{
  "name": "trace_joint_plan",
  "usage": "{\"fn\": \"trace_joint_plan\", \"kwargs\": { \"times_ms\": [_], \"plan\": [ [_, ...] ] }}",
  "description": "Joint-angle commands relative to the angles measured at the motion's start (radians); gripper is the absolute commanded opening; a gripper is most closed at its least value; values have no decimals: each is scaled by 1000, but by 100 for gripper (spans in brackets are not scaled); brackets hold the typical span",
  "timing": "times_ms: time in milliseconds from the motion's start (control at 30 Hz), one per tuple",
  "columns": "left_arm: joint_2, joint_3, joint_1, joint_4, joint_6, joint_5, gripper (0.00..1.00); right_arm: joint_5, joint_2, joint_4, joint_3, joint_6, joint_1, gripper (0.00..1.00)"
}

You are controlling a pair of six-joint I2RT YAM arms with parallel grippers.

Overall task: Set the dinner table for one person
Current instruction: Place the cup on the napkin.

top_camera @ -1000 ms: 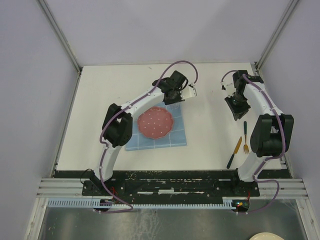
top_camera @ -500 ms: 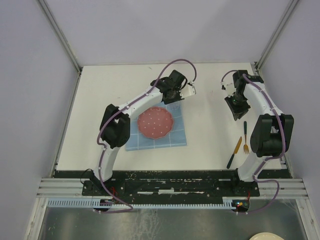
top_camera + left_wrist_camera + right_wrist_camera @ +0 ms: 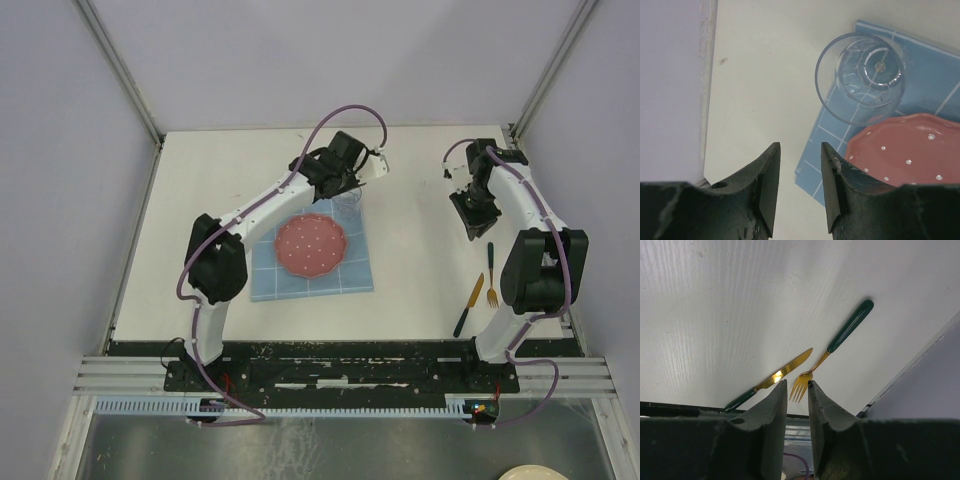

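The dinner table (image 3: 240, 190) is a white tabletop. On it lies a blue grid placemat (image 3: 300, 285) bearing a red dotted plate (image 3: 311, 246), with a clear glass (image 3: 347, 205) upright on the mat's far right corner. My left gripper (image 3: 345, 183) hovers just behind the glass, open and empty; in the left wrist view the left gripper (image 3: 800, 145) stands short of the glass (image 3: 860, 77) and plate (image 3: 910, 150). My right gripper (image 3: 476, 228) hangs at the right, jaws slightly apart with nothing between them. Below the right gripper (image 3: 796, 382) lie a green-handled fork (image 3: 840, 342) and knife (image 3: 772, 377).
Fork (image 3: 491, 275) and knife (image 3: 468, 305) lie near the table's right front, beside the right arm. Purple walls close off the back and both sides. A black rail (image 3: 340, 350) runs along the near edge.
The left arm has risen off the glass, which stands free on the mat's corner. The right arm has not moved.
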Motion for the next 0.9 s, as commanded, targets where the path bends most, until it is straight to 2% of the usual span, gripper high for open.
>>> {"fn": "trace_joint_plan", "kwargs": {
  "times_ms": [0,200,367,500,600,733,867],
  "plan": [
    [-55,-40,4,75,-59,-71,45,-16,-9,-10,50,16,-3,31],
    [-27,-40,54,128,-177,-118,56,-12,-4,-13,59,20,-3,31],
    [65,89,147,85,-377,-70,57,-12,4,-15,58,20,-3,32],
    [124,198,186,17,-453,-52,57,-11,5,-22,66,20,-3,32],
    [115,190,207,-18,-497,-33,57,-3,0,-22,61,19,-3,32],
    [84,139,245,-26,-576,72,57,0,-1,-17,46,18,-3,32],
    [94,161,249,-44,-618,135,58,1,17,-23,62,18,-3,32]
  ]
}}
